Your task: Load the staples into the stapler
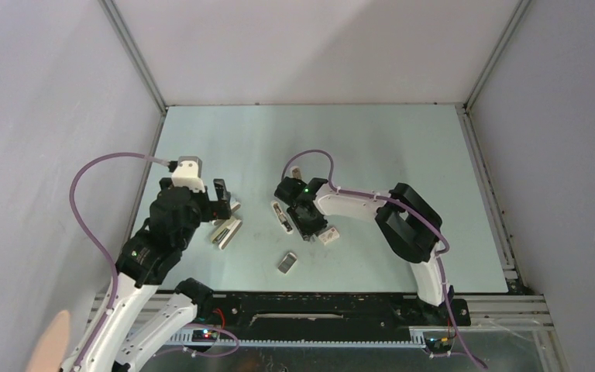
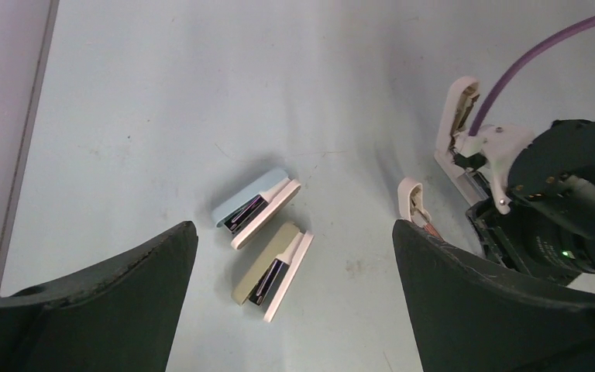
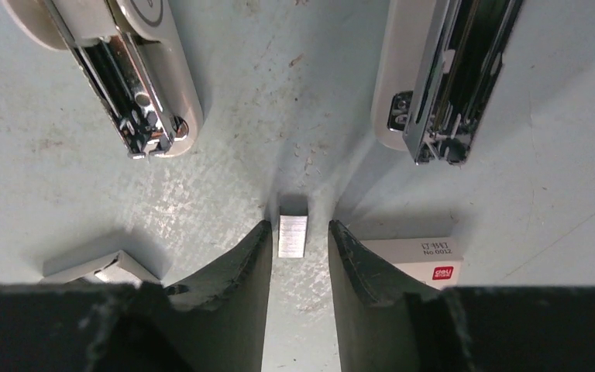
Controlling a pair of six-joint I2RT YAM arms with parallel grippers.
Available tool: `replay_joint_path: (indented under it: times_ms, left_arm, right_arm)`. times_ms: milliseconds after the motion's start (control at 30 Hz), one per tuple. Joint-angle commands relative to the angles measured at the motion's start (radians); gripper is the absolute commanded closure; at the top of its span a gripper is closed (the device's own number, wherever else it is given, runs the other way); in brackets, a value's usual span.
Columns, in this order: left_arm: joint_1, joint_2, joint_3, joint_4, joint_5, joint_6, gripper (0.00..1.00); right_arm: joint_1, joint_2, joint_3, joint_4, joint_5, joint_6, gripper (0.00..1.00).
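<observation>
**Right gripper narrow, left wide**

My right gripper [image 3: 300,226] flanks a small shiny strip [image 3: 293,236], with gaps on both sides. The white box lies just outside one finger, the stapler [image 3: 434,77] beyond the fingertips, toward the other. My left gripper [image 2: 294,229] gapes wide.

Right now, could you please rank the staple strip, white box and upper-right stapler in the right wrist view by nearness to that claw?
1. staple strip, between the claw's fingers
2. white box, beside one finger
3. stapler, upper right

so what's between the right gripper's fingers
The staples, a small grey block, lie between the right gripper's fingers, not yet clamped; the right wrist view shows it.
</observation>
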State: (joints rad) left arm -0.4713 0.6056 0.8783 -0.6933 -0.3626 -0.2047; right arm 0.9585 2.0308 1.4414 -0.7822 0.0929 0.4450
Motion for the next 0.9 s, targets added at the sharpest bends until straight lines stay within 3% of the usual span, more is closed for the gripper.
replay_joint_path:
  times_ms: [0, 533, 867]
  left_arm:
    - [0.01, -0.012, -0.004, 0.059, 0.04, 0.02, 0.0]
    - [0.019, -0.016, -0.023, 0.069, 0.035, 0.028, 0.0]
    - [0.035, -0.03, -0.032, 0.07, 0.01, 0.026, 0.0]
  right_arm:
    - [0.004, 0.03, 0.057, -0.005, -0.001, 0.015, 0.66]
    - [0.021, -0.01, 0.06, 0.012, 0.004, 0.009, 0.84]
    - [0.039, -0.14, 0.052, 0.204, 0.028, -0.078, 0.89]
